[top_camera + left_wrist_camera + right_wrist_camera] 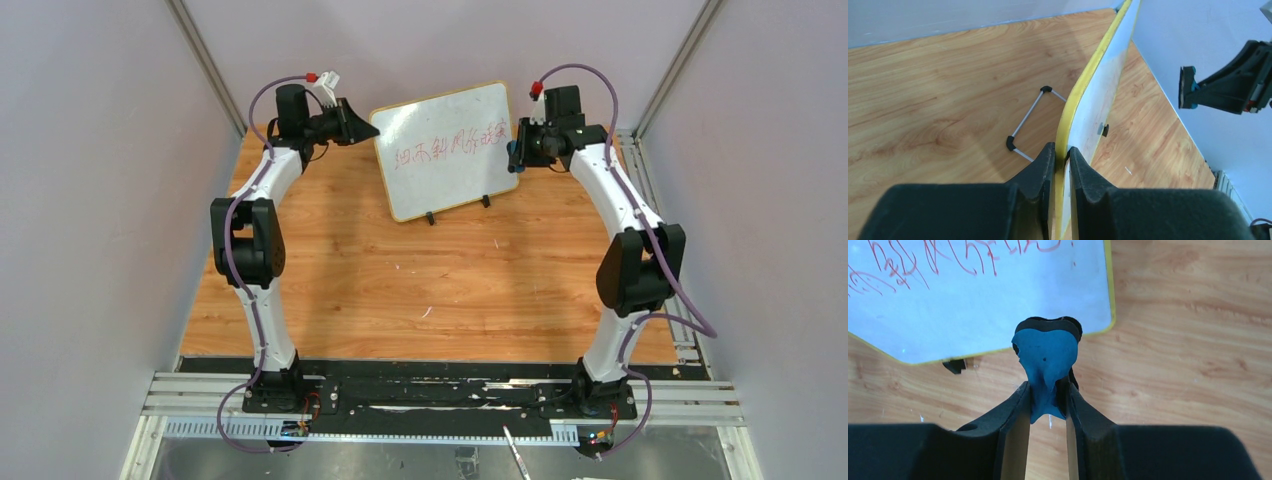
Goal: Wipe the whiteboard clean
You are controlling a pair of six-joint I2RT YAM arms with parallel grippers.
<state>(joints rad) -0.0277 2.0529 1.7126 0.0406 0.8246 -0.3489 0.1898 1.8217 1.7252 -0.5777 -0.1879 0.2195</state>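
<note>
On the wooden table (420, 290), the top view shows the whiteboard (445, 150) standing far and central, its long axis left to right and its face toward the near edge. Only my left wrist view shows its rear wire stand (1028, 120), with my left gripper (1062, 156) pinching its edge. My right wrist view shows my right gripper (1048, 390) squeezing a blue eraser (1046, 352).

Whiteboard (447, 150): white face, thin yellow-wood frame, rounded corners, red handwriting across the middle. Stands propped on two small black feet, left edge pinched between the left fingers (1040, 170), lower right corner just ahead of the right fingers (1015, 415).
</note>
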